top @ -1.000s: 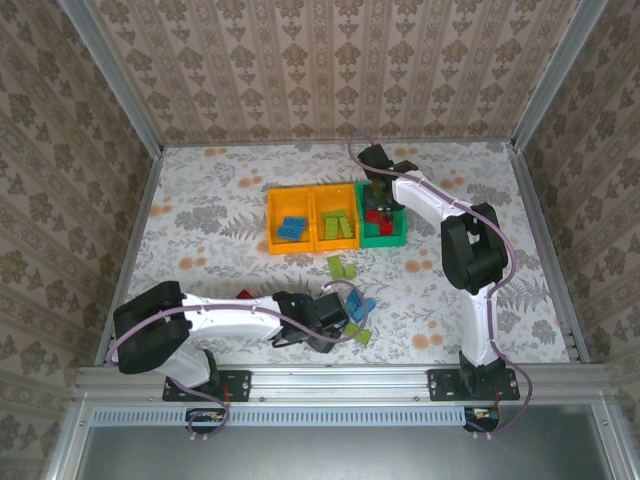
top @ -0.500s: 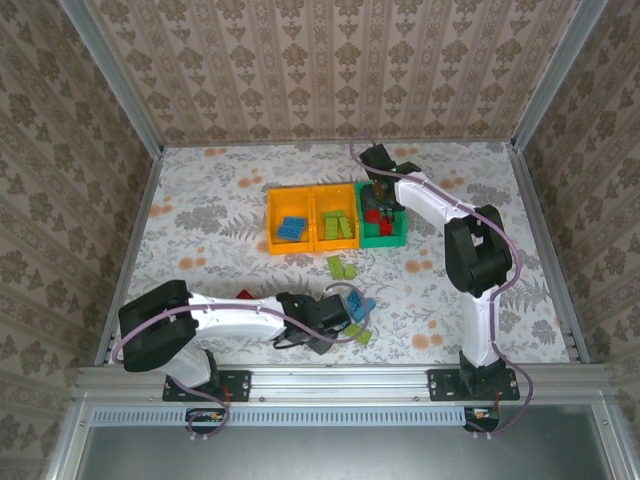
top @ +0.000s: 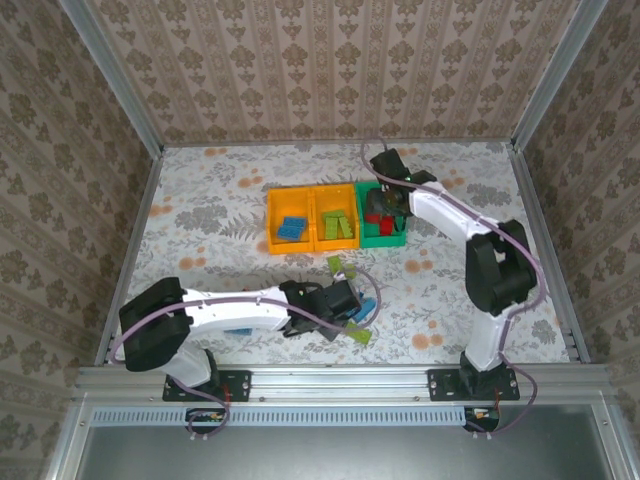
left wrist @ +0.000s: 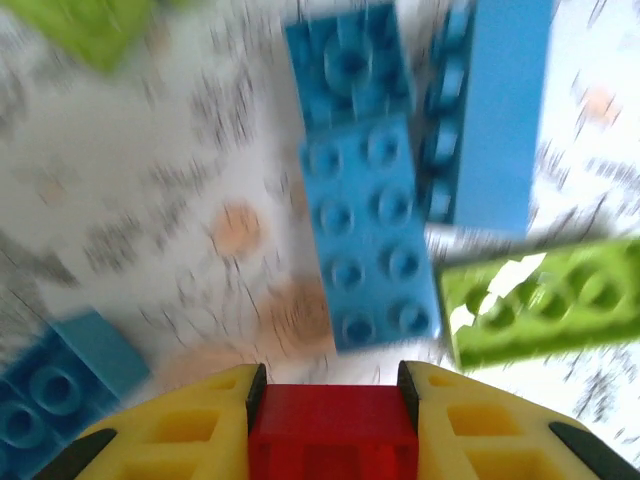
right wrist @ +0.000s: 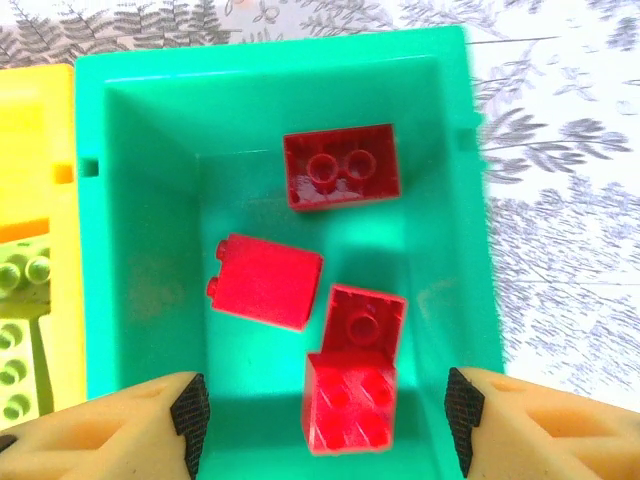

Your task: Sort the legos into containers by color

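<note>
Left gripper [left wrist: 330,388] clamped on a red brick [left wrist: 332,440], blue bricks [left wrist: 370,230] and a lime brick [left wrist: 540,300] on the counter [left wrist: 150,180] just ahead, farther off the right gripper [right wrist: 325,420] spread wide above the green bin [right wrist: 140,250] (four red bricks [right wrist: 340,165] inside)

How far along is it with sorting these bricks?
Partly done. The green bin holds four red bricks, the left yellow bin blue ones, the middle yellow bin lime ones. The left gripper is shut on a red brick; the right gripper hangs open over the green bin. Blue bricks and a lime brick lie unsorted on the table.
</note>
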